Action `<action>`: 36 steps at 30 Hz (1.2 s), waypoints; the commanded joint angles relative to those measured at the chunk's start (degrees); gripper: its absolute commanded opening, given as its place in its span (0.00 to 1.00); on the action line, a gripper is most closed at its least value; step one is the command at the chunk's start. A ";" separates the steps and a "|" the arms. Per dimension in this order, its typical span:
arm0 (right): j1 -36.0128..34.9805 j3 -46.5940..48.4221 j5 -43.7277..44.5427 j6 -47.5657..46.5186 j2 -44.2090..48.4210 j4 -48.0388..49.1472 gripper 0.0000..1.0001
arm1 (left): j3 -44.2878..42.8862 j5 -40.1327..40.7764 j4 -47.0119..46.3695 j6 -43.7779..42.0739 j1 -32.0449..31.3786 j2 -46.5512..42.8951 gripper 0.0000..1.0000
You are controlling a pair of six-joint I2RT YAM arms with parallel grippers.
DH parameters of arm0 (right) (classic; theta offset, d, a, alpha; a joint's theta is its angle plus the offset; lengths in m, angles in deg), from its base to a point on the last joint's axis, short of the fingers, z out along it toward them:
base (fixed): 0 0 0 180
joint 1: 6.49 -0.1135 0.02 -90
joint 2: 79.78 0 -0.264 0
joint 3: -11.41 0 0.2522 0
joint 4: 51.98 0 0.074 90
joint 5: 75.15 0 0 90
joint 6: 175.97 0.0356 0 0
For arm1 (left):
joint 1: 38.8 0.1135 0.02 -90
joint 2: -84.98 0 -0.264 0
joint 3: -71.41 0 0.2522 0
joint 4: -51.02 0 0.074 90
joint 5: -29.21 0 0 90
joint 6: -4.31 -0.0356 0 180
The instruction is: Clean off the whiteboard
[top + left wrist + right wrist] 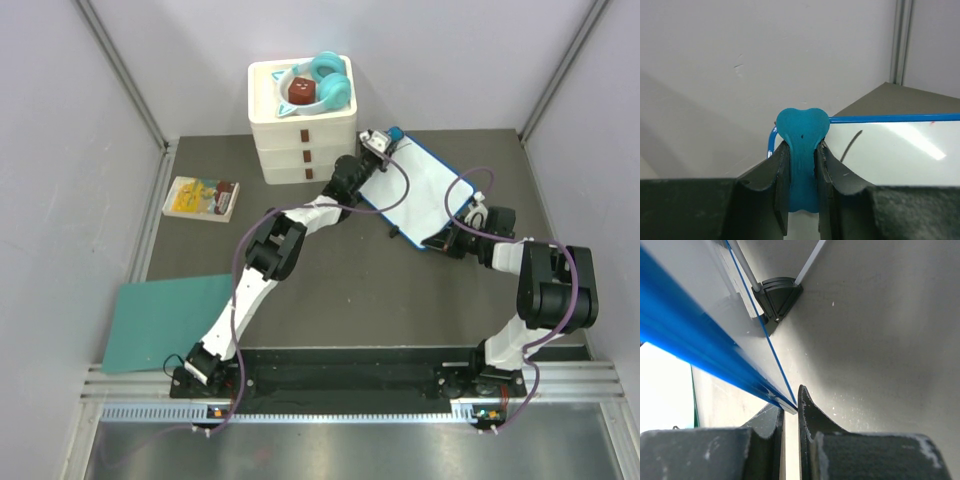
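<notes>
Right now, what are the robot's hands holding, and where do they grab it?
The left gripper pinches a small blue eraser around its middle, rounded top sticking out. The right gripper clamps the whiteboard by its blue rim.

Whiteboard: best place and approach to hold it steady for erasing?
Pinch the blue rim at the near right corner, coming in from the right. The whiteboard is a thin flat panel, so only its edge fits a pinch, and that side leaves the face free. The right gripper is shut on it there.

Table (340, 290) with booklet (201, 197), teal sheet (165, 320)
</notes>
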 commanded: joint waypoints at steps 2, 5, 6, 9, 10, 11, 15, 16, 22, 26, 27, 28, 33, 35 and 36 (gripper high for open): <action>-3.22 -3.58 -2.97 -4.44 -0.71 -13.92 0.00 | -4.74 1.25 0.62 2.17 0.72 2.61 0.05; -3.31 -3.49 -2.97 -4.44 -0.79 -14.01 0.00 | -6.59 -0.16 -0.08 3.40 1.07 3.49 0.06; -3.40 -3.49 -2.97 -4.44 -0.79 -14.01 0.00 | -7.12 -0.86 -0.43 4.36 1.16 3.67 0.05; -3.66 -3.31 -2.79 -4.53 -0.71 -14.18 0.00 | -10.63 -5.34 -1.40 6.38 0.99 5.16 0.04; -3.66 -3.31 -2.79 -4.53 -0.71 -14.18 0.00 | -11.07 -5.61 -1.66 6.31 0.81 5.34 0.04; -3.66 -3.31 -2.79 -4.53 -0.71 -14.18 0.00 | -11.43 -6.31 -1.58 6.39 0.55 5.08 0.03; -3.75 -3.40 -2.79 -4.62 -0.62 -14.18 0.00 | -12.92 -7.63 -0.97 6.13 -0.59 5.25 0.03; -3.66 -3.40 -2.70 -4.53 -0.62 -14.18 0.00 | -13.45 -8.07 -0.36 6.04 -0.60 5.86 0.03; -3.75 -3.40 -2.79 -4.53 -0.71 -14.18 0.00 | -15.21 -8.95 -0.61 5.51 -1.21 6.13 0.04; -3.75 -3.40 -2.79 -4.62 -0.53 -14.18 0.00 | -15.56 -7.81 -0.18 4.99 -1.30 6.48 0.04; -3.75 -3.40 -2.79 -4.53 -0.53 -14.18 0.00 | -15.65 -7.37 -0.17 4.64 -1.30 6.57 0.04; -3.75 -3.49 -2.79 -4.53 -0.44 -14.10 0.00 | -15.74 -6.32 -0.17 4.46 -1.21 6.92 0.04; -3.84 -3.75 -2.62 -4.62 -0.18 -14.01 0.00 | -18.19 -4.65 0.88 3.41 -0.86 7.97 0.05; -3.84 -3.66 -2.53 -4.53 -0.27 -14.09 0.00 | -19.25 -4.47 1.49 3.05 -0.60 8.24 0.05; -3.84 -3.75 -2.44 -4.53 -0.18 -14.10 0.00 | -19.25 -4.56 1.67 3.31 -0.25 8.24 0.05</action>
